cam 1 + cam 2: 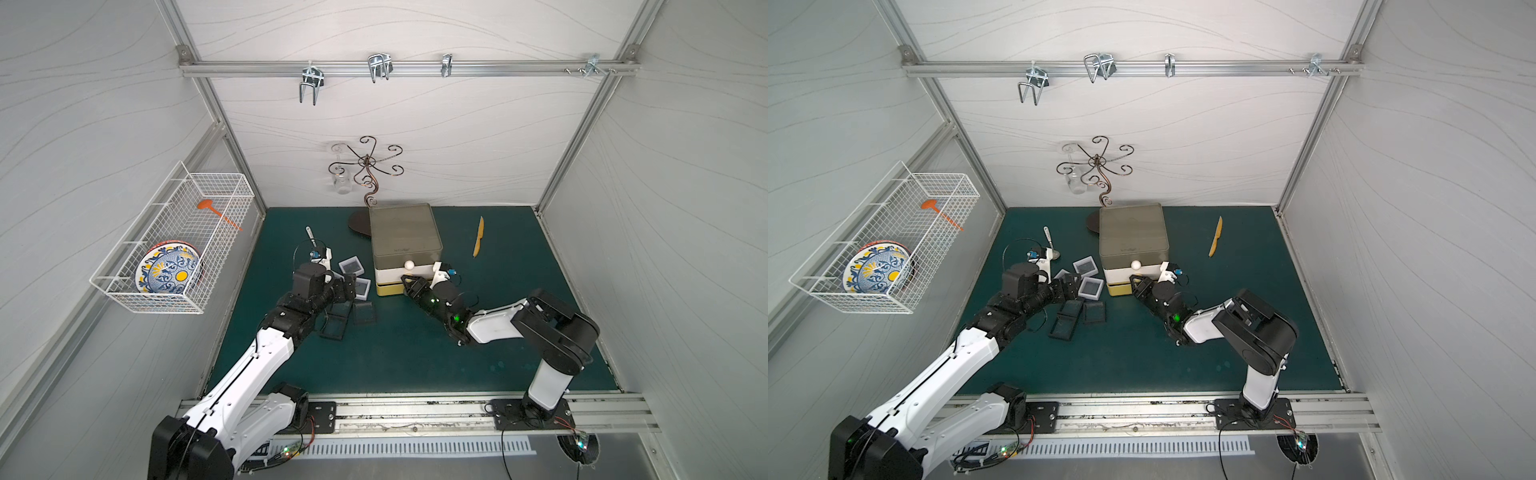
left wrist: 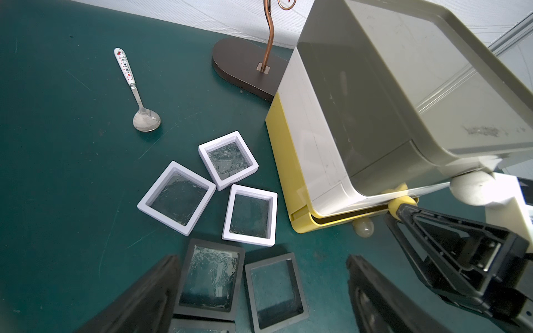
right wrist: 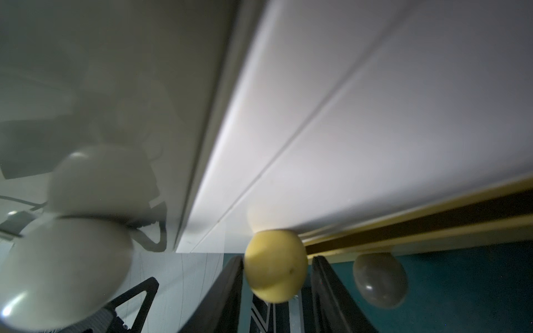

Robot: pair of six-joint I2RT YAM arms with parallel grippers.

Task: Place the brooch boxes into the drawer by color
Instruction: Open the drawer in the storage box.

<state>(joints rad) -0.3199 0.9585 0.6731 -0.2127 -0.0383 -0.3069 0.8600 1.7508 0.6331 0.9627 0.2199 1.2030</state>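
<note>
The drawer (image 1: 405,232) is a small chest with olive-grey, white and yellow tiers. My right gripper (image 3: 277,259) is shut on the yellow ball knob (image 3: 275,276) on the white tier's front (image 3: 375,115). In both top views it (image 1: 409,282) (image 1: 1138,282) reaches in low from the right. Left of the chest, three white brooch boxes (image 2: 227,160) (image 2: 176,201) (image 2: 249,216) lie flat, with black brooch boxes (image 2: 209,278) (image 2: 275,292) nearer to me. My left gripper (image 2: 262,259) hangs open above the black ones, with nothing between its fingers (image 2: 161,276).
A spoon (image 2: 138,95) lies left of the boxes. A curly metal stand on a brown base (image 2: 245,69) rises behind the chest. An orange knife (image 1: 478,237) lies to the chest's right. A wire basket (image 1: 174,249) with plates hangs on the left wall.
</note>
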